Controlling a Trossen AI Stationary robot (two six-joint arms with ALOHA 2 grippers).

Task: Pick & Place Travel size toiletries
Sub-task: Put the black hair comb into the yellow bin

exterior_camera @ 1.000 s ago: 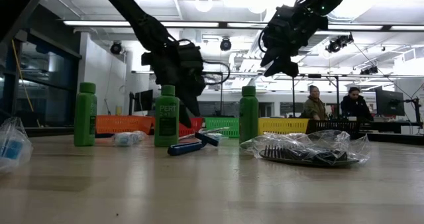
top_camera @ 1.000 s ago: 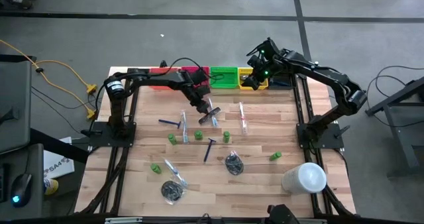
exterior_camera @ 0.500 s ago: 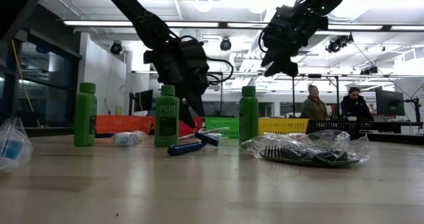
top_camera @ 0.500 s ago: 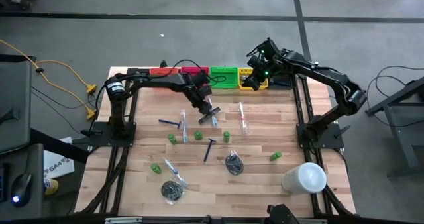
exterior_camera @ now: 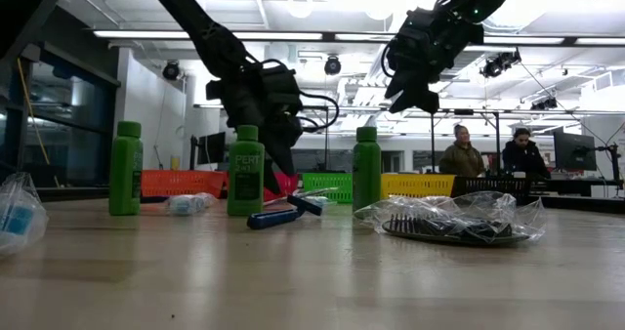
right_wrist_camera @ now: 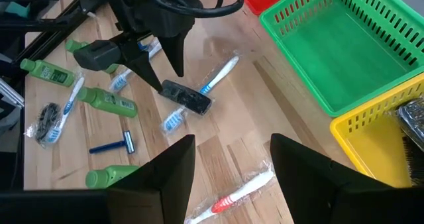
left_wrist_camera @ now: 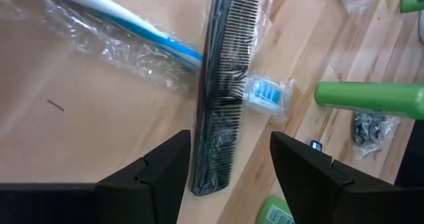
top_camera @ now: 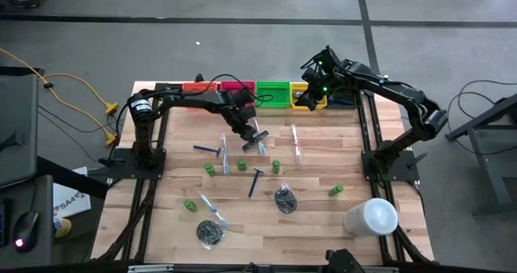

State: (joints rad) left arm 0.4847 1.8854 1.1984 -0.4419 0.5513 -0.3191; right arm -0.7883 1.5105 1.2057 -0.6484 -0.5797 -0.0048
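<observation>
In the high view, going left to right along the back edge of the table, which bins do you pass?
Orange bin → red bin → green bin → yellow bin, over which the right gripper hangs.

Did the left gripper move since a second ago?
Barely. In the high view the left gripper still hangs over the wrapped comb on the table. In the low view it wobbles slightly beside the green bottle, ending about where it started.
</observation>
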